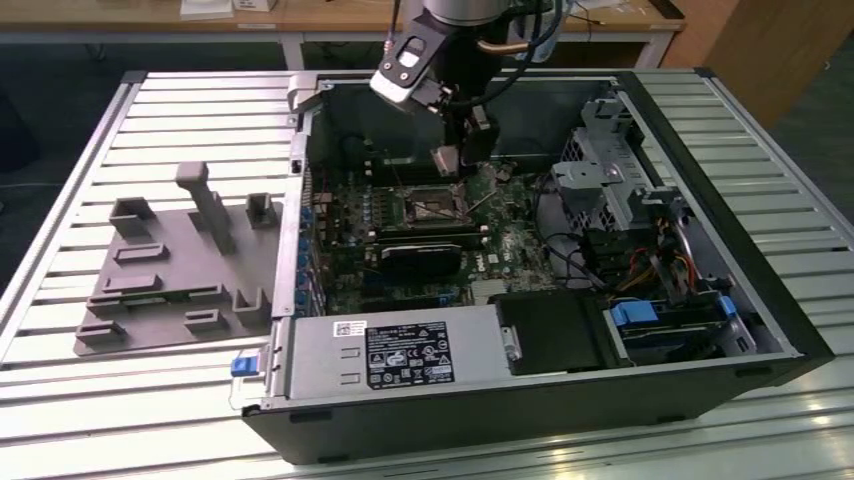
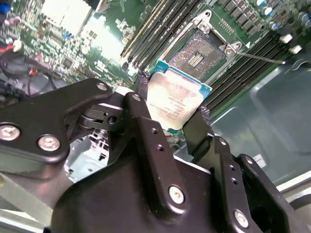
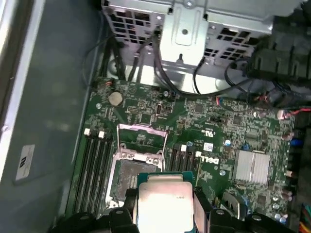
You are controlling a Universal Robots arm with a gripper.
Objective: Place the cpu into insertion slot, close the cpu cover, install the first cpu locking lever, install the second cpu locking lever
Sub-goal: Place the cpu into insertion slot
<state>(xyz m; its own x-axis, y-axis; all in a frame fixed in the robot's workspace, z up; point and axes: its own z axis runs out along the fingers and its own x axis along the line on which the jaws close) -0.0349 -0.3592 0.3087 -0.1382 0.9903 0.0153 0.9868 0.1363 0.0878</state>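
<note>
**Chip held over the open socket**

In the exterior view you see the gripper (image 1: 451, 157) inside the computer case (image 1: 534, 425). It clamps the cpu (image 1: 447, 162) above the insertion slot (image 1: 424, 205).

In the second wrist view the two black fingers (image 2: 148, 126) press on opposite edges of the cpu (image 2: 177, 99). The insertion slot (image 2: 197, 51) lies uncovered beyond it, apart from the chip, in the green circuit board (image 2: 109, 36).

In the first wrist view the cpu (image 3: 163, 199) hangs at the near edge of the insertion slot (image 3: 132, 177). The cpu cover (image 3: 142, 138) is swung open at the far side of the slot.
</note>
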